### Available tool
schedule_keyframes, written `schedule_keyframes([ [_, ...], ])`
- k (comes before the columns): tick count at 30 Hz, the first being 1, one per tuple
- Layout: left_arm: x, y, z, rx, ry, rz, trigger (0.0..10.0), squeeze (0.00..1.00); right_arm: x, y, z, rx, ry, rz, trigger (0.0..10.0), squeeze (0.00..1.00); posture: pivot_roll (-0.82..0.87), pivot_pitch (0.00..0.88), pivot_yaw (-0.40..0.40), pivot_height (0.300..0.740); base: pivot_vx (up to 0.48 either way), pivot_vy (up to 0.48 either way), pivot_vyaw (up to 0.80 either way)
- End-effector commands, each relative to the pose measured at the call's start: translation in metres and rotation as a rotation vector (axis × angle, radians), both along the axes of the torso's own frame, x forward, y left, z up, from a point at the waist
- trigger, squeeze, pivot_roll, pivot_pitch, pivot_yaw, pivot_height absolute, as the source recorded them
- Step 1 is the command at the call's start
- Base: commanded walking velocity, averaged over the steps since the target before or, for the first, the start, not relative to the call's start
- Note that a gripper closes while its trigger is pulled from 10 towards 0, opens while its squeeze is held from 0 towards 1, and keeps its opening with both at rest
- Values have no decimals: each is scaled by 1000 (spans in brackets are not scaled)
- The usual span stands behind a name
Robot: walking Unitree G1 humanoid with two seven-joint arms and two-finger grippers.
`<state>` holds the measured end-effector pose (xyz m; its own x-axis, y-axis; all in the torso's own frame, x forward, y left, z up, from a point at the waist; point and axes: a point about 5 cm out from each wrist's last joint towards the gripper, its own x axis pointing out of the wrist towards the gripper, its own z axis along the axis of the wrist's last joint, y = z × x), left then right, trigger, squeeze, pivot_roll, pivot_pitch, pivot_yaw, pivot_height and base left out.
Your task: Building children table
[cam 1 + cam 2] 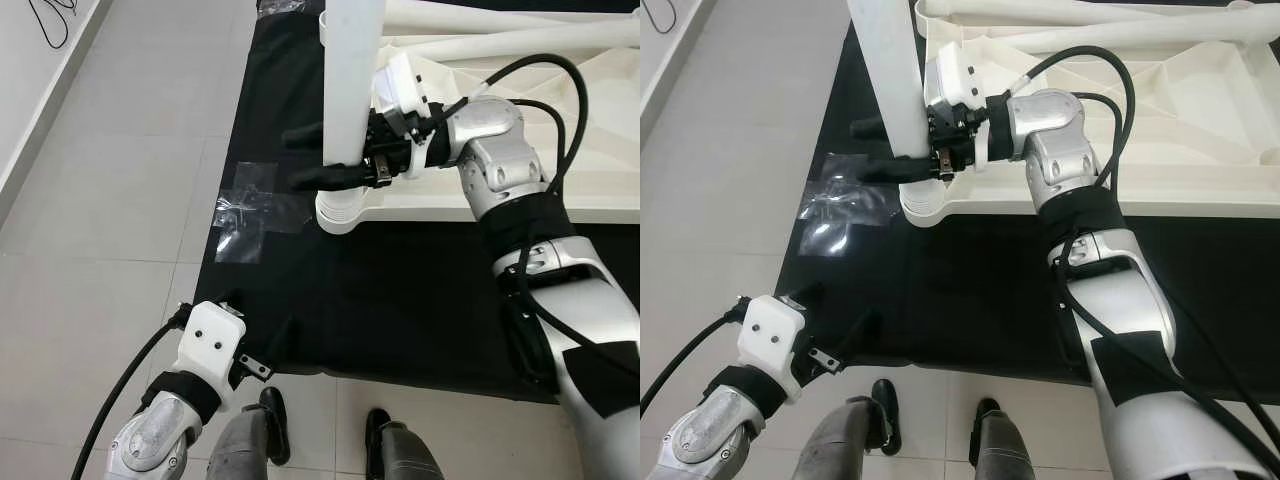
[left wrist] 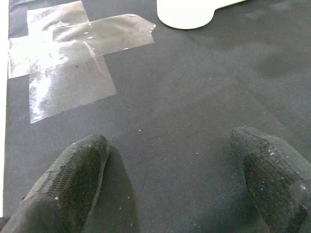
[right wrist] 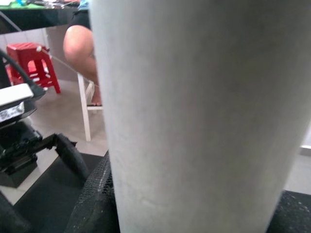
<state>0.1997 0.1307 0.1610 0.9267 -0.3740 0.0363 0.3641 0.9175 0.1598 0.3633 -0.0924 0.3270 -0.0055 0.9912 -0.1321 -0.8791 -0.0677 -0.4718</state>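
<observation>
An upside-down white children's table (image 1: 1160,130) lies on a black mat (image 1: 380,290). A white table leg (image 1: 352,80) stands upright in the round corner socket (image 1: 340,212) nearest me. My right gripper (image 1: 300,157) is shut on this leg just above the socket, one black finger on each side; close up the leg (image 3: 204,116) sits between the fingers (image 3: 95,204). My left gripper (image 2: 170,145) hangs open just above the mat's front left part (image 1: 835,315), holding nothing.
Clear tape patches (image 1: 245,210) are stuck on the mat left of the socket. Another white leg (image 1: 500,40) lies across the table's underside. Tiled floor surrounds the mat. My feet (image 1: 275,420) stand at its front edge. A seated person (image 3: 80,43) and a red stool (image 3: 29,53) are farther off.
</observation>
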Motion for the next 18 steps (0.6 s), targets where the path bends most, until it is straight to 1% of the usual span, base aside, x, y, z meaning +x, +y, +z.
schedule_keyframes([
  [1, -3, 0, -10, 9, 43, 5, 10000, 0, 5, 5, -23, -26, 98, -36, 10000, 0, 193, 380, 7, 740, 0, 0, 0],
  [5, -3, 0, -10, 7, 44, 4, 10000, 0, 9, 6, -22, -3, 103, -83, 10000, 0, 192, 380, 8, 740, 0, 0, 0],
  [10, -3, 0, -10, 6, 44, 4, 10000, 0, 10, 6, -23, 1, 105, -105, 10000, 0, 193, 381, 8, 740, 0, 0, 0],
  [11, -3, 0, -9, 6, 43, 5, 10000, 0, 12, 6, -25, 12, 108, -135, 10000, 0, 193, 385, 10, 740, 0, 0, 0],
  [15, -3, 0, -9, 6, 43, 5, 10000, 0, 14, 6, -26, 23, 113, -163, 10000, 0, 193, 387, 11, 740, 0, 0, 0],
  [18, -3, 0, -9, 6, 43, 5, 10000, 0, 17, 4, -31, 40, 128, -215, 10000, 0, 194, 388, 10, 740, 0, 0, 0],
])
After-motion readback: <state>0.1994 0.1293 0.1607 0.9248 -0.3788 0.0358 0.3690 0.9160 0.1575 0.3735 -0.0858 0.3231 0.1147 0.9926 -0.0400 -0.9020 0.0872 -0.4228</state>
